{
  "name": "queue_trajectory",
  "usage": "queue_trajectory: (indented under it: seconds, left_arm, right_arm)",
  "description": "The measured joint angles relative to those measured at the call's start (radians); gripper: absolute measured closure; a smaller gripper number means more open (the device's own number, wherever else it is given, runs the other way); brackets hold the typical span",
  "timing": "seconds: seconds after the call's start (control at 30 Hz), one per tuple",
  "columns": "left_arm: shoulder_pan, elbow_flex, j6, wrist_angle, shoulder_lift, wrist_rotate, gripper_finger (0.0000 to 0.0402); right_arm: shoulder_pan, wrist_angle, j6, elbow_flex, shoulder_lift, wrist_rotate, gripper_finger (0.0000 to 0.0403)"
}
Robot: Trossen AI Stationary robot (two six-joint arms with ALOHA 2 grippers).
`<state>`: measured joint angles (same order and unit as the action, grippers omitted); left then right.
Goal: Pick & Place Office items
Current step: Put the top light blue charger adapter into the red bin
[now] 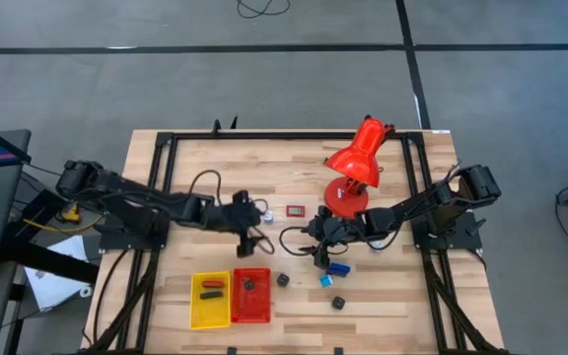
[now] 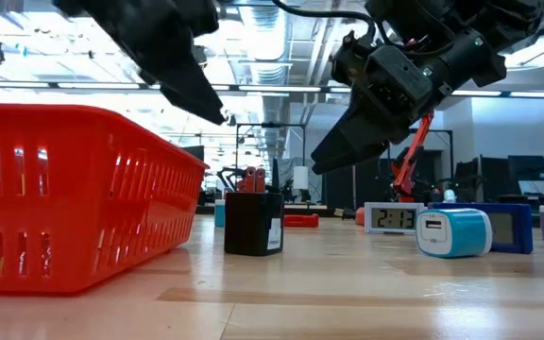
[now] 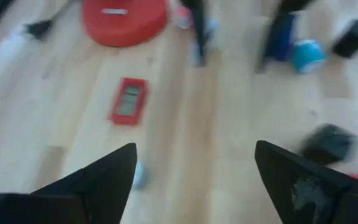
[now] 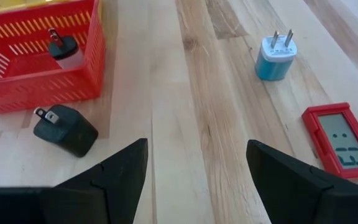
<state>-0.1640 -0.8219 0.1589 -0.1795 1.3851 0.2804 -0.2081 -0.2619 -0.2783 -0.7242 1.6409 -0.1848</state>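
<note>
Office items, small, light, rigid plastic pieces like the black plug adapter [image 4: 65, 129] lying on the worktop [image 1: 402, 296] just beside the red basket [image 4: 17, 93], are looking easy to pinch across flat sides, with left end effector [image 3: 194, 171] and right end effector [image 4: 197, 165] both hovering spread apart, empty.

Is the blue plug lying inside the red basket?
No, the blue plug stands on bare wood, well apart from the red basket.
</note>
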Motion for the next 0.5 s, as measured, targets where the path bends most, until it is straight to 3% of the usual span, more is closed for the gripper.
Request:
queue_trajectory:
  seconds: [0.13, 0.3, 0.5]
  left_arm:
    - [0.074, 0.000, -0.072, 0.042, 0.049, -0.024, 0.0067]
    - [0.152, 0.000, -0.144, 0.084, 0.148, -0.149, 0.0070]
    - [0.202, 0.000, -0.283, 0.125, 0.232, -0.147, 0.0084]
  right_arm:
    - [0.003, -0.017, 0.001, 0.000, 0.000, 0.000, 0.0137]
    - [0.012, -0.016, 0.024, 0.000, 0.000, 0.000, 0.0137]
    - [0.015, -0.014, 0.026, 0.000, 0.000, 0.000, 0.0137]
